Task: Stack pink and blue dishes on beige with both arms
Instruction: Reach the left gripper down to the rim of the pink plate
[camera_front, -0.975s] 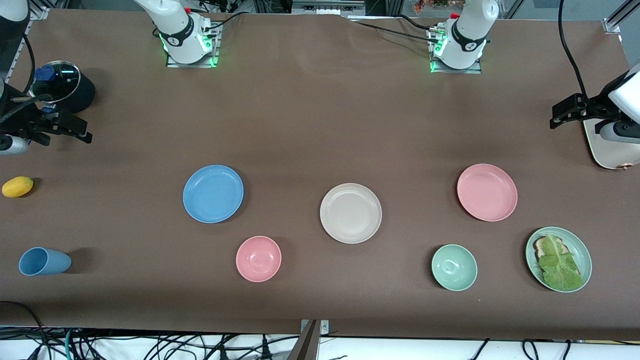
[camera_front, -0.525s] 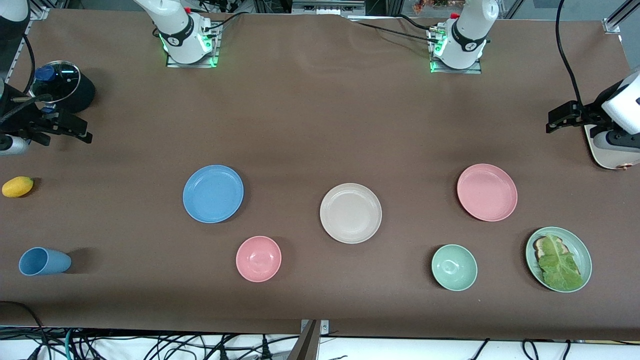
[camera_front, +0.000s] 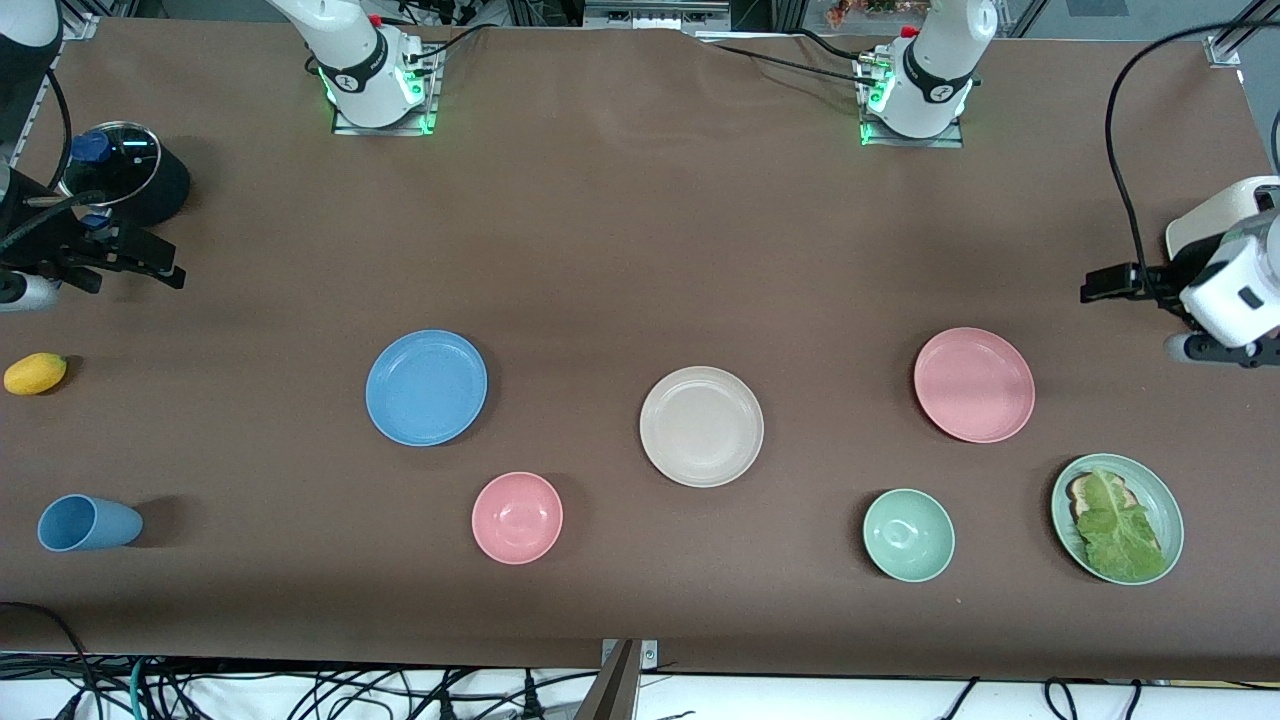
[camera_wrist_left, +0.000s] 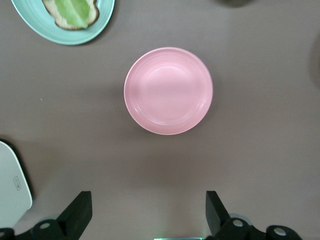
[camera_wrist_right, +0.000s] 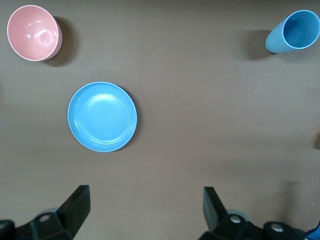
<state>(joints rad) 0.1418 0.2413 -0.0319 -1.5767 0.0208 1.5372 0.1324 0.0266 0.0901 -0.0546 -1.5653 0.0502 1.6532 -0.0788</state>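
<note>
The beige plate (camera_front: 701, 426) lies mid-table. The blue plate (camera_front: 426, 387) (camera_wrist_right: 102, 116) lies toward the right arm's end and the pink plate (camera_front: 974, 384) (camera_wrist_left: 168, 90) toward the left arm's end; all three are apart and bare. My left gripper (camera_front: 1100, 283) (camera_wrist_left: 148, 202) hangs open over bare table beside the pink plate, at the table's end, holding nothing. At the other end my right gripper (camera_front: 160, 268) (camera_wrist_right: 145, 200) is also open with nothing in it, over bare table beside a black pot, well away from the blue plate.
A pink bowl (camera_front: 517, 517) and a green bowl (camera_front: 908, 535) sit nearer the front camera than the plates. A green plate with lettuce and bread (camera_front: 1117, 518), a white toaster (camera_front: 1205, 222), a blue cup (camera_front: 88, 522), a yellow fruit (camera_front: 35, 373) and the lidded black pot (camera_front: 125, 172) stand near the table's ends.
My left gripper has shifted toward the front camera and a little toward the pink plate, hiding the near side of the white toaster. The right arm and all dishes have stayed put.
</note>
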